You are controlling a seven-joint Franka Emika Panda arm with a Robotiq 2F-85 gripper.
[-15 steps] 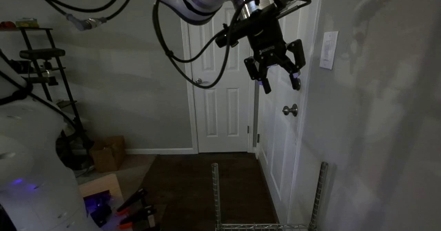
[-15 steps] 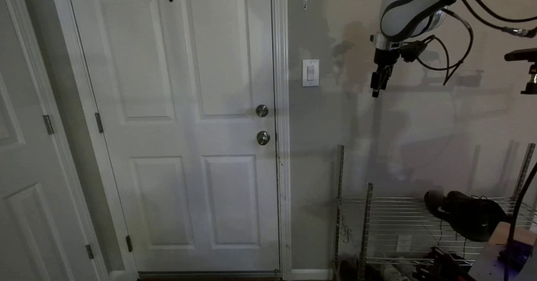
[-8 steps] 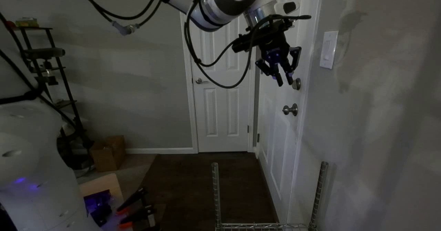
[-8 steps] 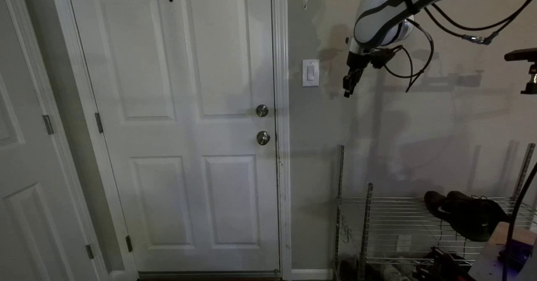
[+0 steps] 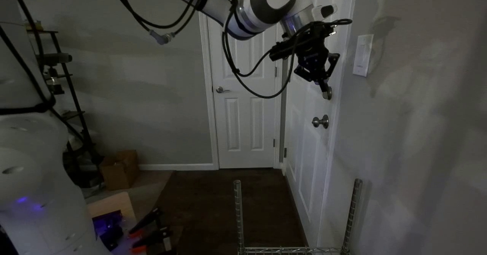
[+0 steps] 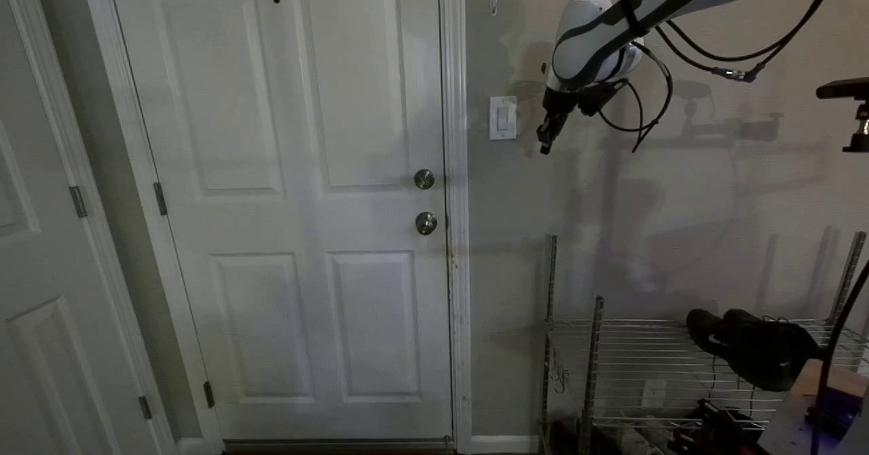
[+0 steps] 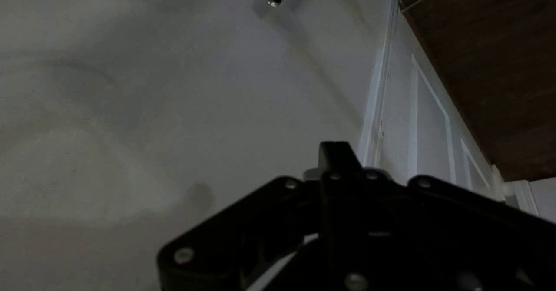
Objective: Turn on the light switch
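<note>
The light switch, a white upright plate with a paddle in its middle, is on the grey wall beside the door frame, seen in both exterior views. My black gripper hangs tilted downward, its tips a little lower than the plate. In an exterior view the gripper stands to the right of the switch, with bare wall showing between the two. In the wrist view the fingertips meet with nothing between them. That view shows wall past the gripper, and the switch is mostly hidden behind the fingertips.
Left of the switch is a white door with a round metallic knob and a deadbolt above it. A wire rack with upright metal posts stands against the wall below the arm, dark shoes on it.
The arm has travelled toward the switch, leftward in an exterior view, slowing lately. Over the same time the gripper's fingers have come together from open to shut.
</note>
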